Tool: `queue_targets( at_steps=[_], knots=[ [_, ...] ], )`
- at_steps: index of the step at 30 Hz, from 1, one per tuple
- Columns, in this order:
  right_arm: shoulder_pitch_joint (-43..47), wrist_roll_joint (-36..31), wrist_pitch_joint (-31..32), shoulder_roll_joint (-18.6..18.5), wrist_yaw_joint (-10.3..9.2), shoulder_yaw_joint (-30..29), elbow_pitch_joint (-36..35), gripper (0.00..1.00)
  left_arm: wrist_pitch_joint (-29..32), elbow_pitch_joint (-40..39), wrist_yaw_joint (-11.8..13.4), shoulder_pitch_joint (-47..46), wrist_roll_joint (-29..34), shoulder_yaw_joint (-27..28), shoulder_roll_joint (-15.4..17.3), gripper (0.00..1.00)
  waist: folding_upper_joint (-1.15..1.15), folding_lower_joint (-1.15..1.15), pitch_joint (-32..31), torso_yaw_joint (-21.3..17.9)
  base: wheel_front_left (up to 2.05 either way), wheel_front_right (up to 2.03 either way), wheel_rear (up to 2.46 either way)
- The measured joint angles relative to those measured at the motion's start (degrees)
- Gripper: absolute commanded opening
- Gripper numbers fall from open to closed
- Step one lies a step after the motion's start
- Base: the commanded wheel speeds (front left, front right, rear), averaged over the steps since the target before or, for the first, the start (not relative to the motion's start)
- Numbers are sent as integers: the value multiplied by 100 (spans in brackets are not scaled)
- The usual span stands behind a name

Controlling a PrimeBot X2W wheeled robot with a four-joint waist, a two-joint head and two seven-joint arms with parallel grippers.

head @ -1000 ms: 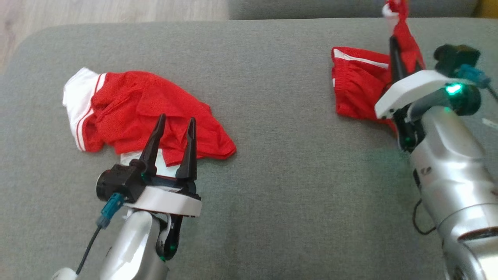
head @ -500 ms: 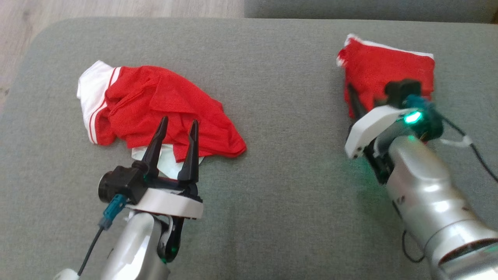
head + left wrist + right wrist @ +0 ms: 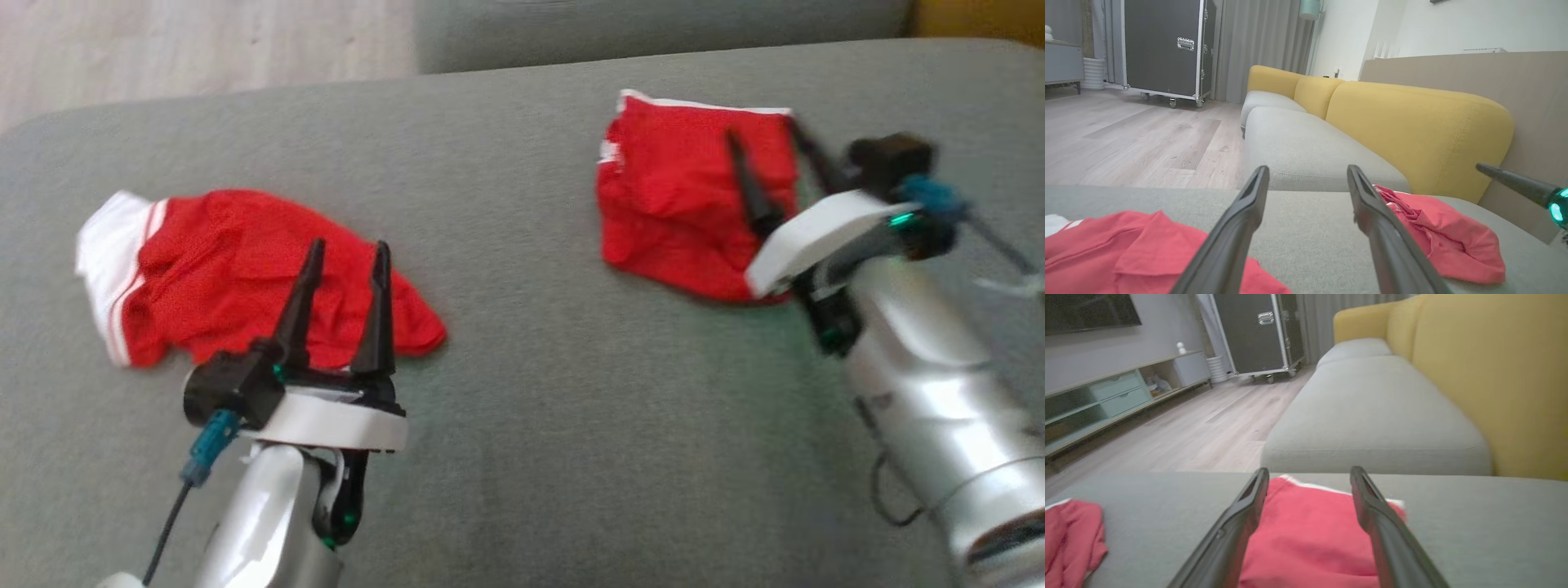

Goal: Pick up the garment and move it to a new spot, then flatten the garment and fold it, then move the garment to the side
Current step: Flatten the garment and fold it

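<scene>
Folded red garment lies flat on the grey seat cushion, at about 1 o'clock in the head view. It is a compact near-square, its white-trimmed far edge running 9 to 3. Right gripper is over its 3 o'clock half, fingers spread wide and pointing to 11 o'clock with nothing between them. The wrist view looks nearly level across the sofa, with red cloth low between the two fingers; contact cannot be told through the blur. Judgement: this piece looks folded and set aside, so that arm's exit would be back toward 5 o'clock, keeping the fingertips clear of the top layer so the fold is not dragged open. Second red garment sits rumpled at 9 o'clock, well apart from the first, long axis roughly 9 to 3, white band at the 9 end. Left gripper hovers at its 6 o'clock edge, fingers wide apart, empty, aimed at 12. The left arm is clearly the nearer one to the rumpled piece. Wooden floor lies beyond the cushion at 11 o'clock.
</scene>
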Motion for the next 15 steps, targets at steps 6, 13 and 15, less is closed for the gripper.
queue_targets(
  at_steps=[6,13,15],
  knots=[
    [50,-77,-7,-458,0,-521,-706,100,0,-159,-1,-1,14,147,0,100,0,0,-89,-384,0,0,0],
    [913,-1090,-18,-372,0,-1803,-1827,100,0,-342,-2,-3,59,298,0,100,0,0,-122,-826,0,0,0],
    [1353,-1485,-19,-163,0,-2163,-2196,100,0,-376,-2,-3,59,344,0,100,0,0,-119,-912,0,0,0]
  ],
)
